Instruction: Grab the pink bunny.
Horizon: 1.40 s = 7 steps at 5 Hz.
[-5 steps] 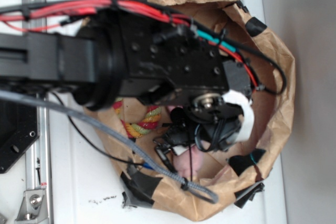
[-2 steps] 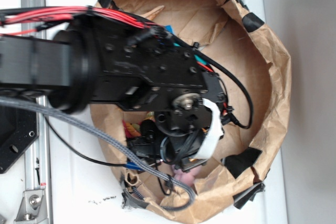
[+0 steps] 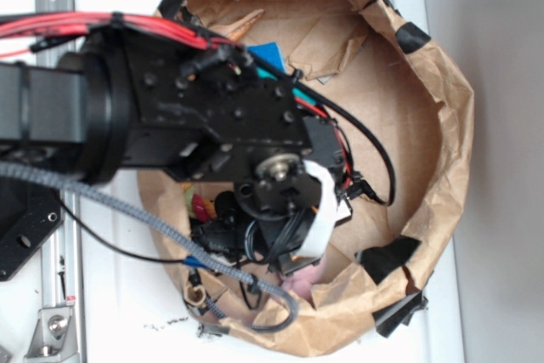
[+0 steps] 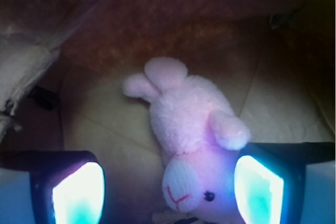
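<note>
Between the spread fingers of the claw [image 4: 168,184] lies the pink bunny [image 4: 191,145], unpinched.

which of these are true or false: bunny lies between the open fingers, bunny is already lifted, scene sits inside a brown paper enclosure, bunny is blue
1. The pink bunny lies between the spread fingers of the gripper: true.
2. The bunny is lifted off the floor: false, it rests on the paper floor.
3. A brown paper wall rings the scene: true.
4. The bunny is blue: false, it is pale pink.
</note>
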{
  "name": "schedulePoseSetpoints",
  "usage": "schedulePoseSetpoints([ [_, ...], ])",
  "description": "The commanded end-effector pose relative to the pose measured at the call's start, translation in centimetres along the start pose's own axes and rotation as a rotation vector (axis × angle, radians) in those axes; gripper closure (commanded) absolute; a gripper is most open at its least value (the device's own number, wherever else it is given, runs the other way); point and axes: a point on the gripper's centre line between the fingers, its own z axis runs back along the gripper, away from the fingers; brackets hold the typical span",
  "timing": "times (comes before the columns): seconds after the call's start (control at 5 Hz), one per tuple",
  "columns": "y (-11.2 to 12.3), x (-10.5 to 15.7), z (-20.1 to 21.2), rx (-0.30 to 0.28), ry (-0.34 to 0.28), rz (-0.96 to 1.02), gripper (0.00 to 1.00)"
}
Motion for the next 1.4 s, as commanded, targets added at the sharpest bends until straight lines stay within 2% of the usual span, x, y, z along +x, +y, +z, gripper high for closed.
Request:
schedulePoseSetpoints([
  [0.0,-2.3,1.1,-3.9,0.108,0.021,0.025,0.0],
  [0.2,-1.7,1.3,-3.7,0.133,0.032,0.106,0.84],
  [0.4,0.3,0.4,-1.8,0.163,0.047,0.319,1.0],
  [0.6,2.6,-0.4,0.5,0.253,0.086,0.536,1.0],
  [0.8,3.8,-1.4,2.8,0.291,0.082,0.701,1.0],
  [1.0,4.0,-1.4,7.0,0.353,0.173,0.844,1.0],
  [1.2,4.4,-0.7,9.3,0.374,0.172,0.878,1.0],
])
